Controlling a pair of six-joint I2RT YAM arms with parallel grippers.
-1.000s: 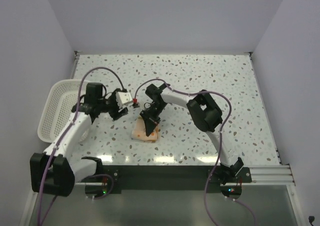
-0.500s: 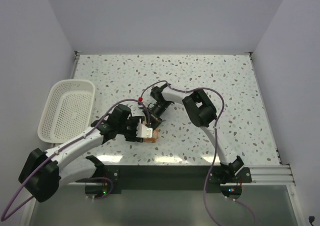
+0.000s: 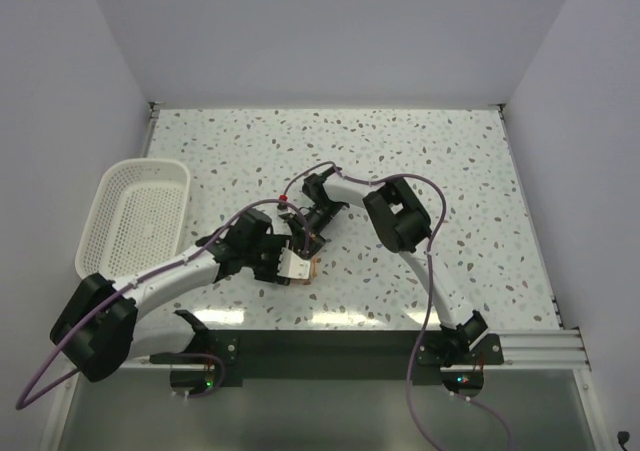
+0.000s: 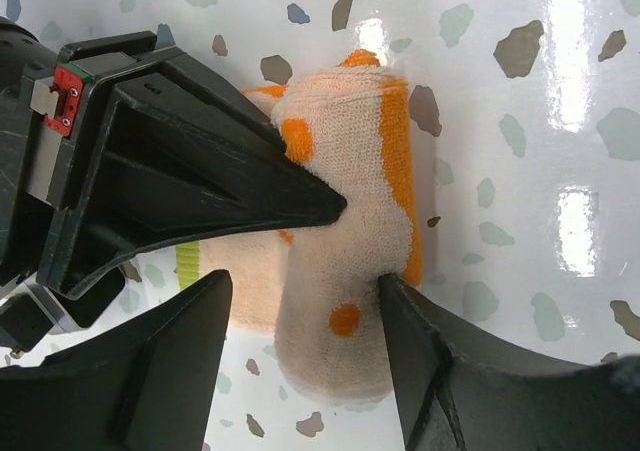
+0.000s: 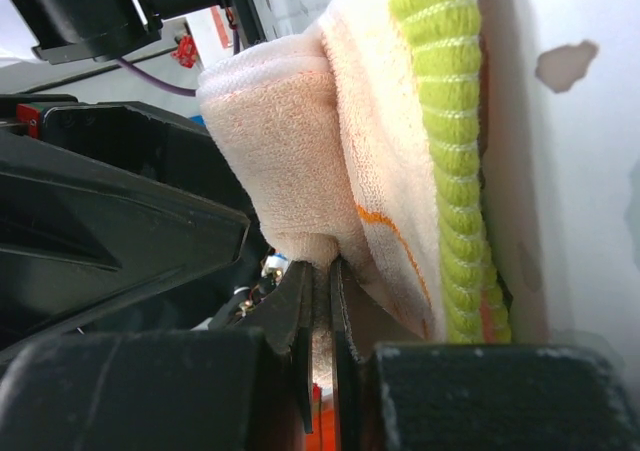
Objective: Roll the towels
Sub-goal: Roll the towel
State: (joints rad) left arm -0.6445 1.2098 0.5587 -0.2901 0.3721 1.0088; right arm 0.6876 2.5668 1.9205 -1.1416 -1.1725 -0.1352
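Observation:
The towel point(image 4: 345, 261) is a peach roll with orange spots, lying on the speckled table just ahead of the arm bases; from above only its orange edge point(image 3: 312, 269) shows. My left gripper point(image 4: 305, 283) stands open astride the roll's near end, its right finger touching the cloth and its left finger apart from it. My right gripper point(image 5: 320, 271) is shut on a fold of the towel point(image 5: 290, 141), whose green stripe point(image 5: 450, 121) shows beside it. From the far side, the right gripper's tip point(image 4: 335, 209) presses into the roll.
A white mesh basket point(image 3: 112, 193) sits at the left edge of the table. Both arms meet over the towel near the table's front middle point(image 3: 300, 251). The speckled tabletop point(image 3: 450, 181) stretches to the right and back, with walls on three sides.
My left arm has swung from beside the basket down to the towel's near side and brought its jaws round the roll. The right gripper stayed shut on the cloth, shifting slightly.

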